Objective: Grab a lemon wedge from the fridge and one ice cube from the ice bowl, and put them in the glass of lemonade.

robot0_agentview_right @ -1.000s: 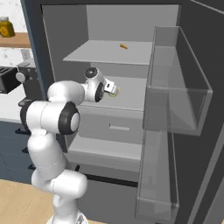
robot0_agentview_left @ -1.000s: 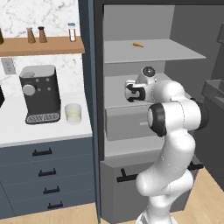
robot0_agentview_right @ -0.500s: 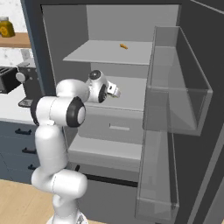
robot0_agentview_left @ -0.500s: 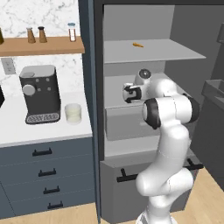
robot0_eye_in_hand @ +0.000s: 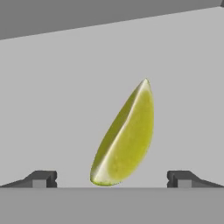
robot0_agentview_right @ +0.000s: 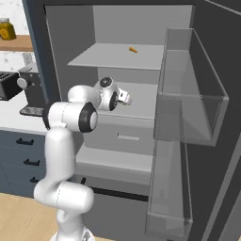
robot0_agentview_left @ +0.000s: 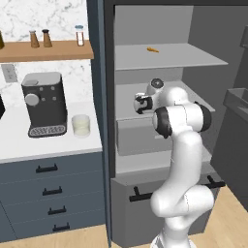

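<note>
Hand (robot0_eye_in_hand: 112,179) is held fully open inside the fridge (robot0_agentview_left: 203,58), fingertips either side of the lemon wedge (robot0_eye_in_hand: 124,138) lying on the middle shelf (robot0_agentview_right: 141,101). Light, soft, slippery fruit is expected; its thick middle should be pinched gently.

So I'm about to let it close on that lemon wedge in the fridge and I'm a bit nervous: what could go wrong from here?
1. In the hand view the lemon wedge lies slanted between the open claw fingers, so closing might pinch only its narrow edge and squirt it out.
2. The wedge is small on a smooth grey fridge shelf; a finger touching first could push it away.
3. The arm reaches deep between shelves, so lifting straight up may bump the shelf above, where an orange bit lies.
</note>
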Robot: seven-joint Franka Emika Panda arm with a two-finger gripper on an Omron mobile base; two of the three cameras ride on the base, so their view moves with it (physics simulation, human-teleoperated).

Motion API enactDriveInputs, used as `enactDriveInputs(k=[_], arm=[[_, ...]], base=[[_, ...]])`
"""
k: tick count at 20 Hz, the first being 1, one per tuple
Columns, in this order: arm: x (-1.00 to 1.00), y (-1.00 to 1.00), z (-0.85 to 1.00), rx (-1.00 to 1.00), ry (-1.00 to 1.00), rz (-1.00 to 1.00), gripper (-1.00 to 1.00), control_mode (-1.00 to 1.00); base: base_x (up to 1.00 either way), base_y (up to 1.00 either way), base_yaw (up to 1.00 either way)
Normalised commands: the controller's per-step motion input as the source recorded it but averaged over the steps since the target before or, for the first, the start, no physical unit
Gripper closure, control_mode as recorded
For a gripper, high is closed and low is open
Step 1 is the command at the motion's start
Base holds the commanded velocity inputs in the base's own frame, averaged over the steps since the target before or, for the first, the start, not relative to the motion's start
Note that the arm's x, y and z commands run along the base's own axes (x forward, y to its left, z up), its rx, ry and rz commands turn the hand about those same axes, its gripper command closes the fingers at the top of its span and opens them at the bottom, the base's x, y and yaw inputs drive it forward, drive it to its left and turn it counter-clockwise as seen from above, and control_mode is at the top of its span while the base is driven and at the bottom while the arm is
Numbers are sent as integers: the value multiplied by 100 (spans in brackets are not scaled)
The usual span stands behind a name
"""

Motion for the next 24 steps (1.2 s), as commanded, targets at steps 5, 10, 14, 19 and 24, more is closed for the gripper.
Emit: enactDriveInputs(k=[5,10,14,19,24], arm=[[38,-13,-10,0,0,0,-100,-100],[23,-6,-15,0,0,0,100,-100],[2,-4,-46,-1,0,1,100,-100],[0,0,0,0,-3,0,100,-100],[-21,0,0,0,-3,0,100,-100]], base=[[0,0,0],[0,0,0],[0,0,0],[0,0,0],[0,0,0]])
